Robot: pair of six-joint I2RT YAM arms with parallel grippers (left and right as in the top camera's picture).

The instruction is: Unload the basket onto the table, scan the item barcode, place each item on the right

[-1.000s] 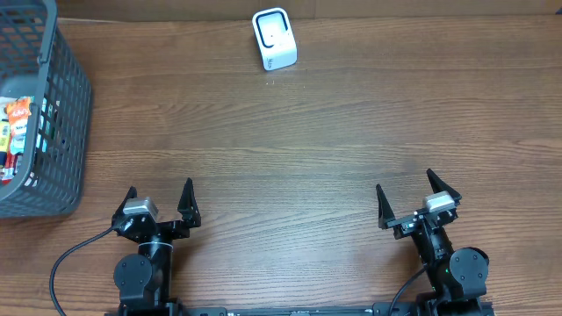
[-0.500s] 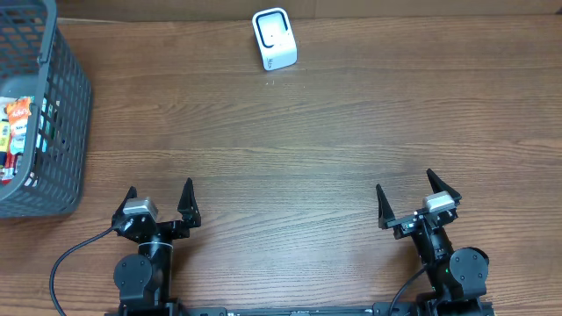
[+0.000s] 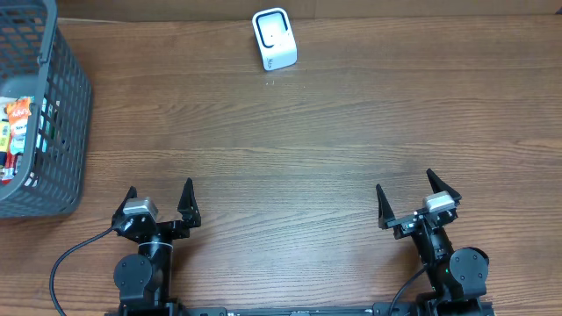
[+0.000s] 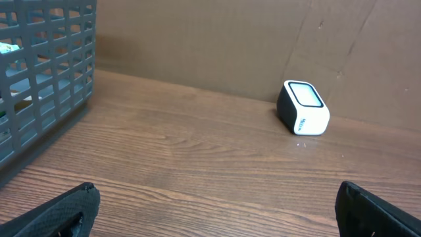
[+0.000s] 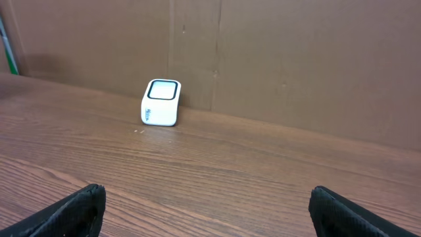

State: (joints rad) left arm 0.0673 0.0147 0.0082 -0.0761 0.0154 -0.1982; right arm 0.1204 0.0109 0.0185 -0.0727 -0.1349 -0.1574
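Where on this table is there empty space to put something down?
The wide middle of the table is bare, bordered by the white scanner at the back and by the open left fingers and right fingers in front. The right side is free too. It is crowded at the left edge, where the grey basket holds packets.

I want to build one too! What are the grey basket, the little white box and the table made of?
Grey basket: likely matte plastic, moulded grid walls. White box: probably smooth plastic, rounded shiny shell. Table: wood or wood-look laminate, brown grain lines.
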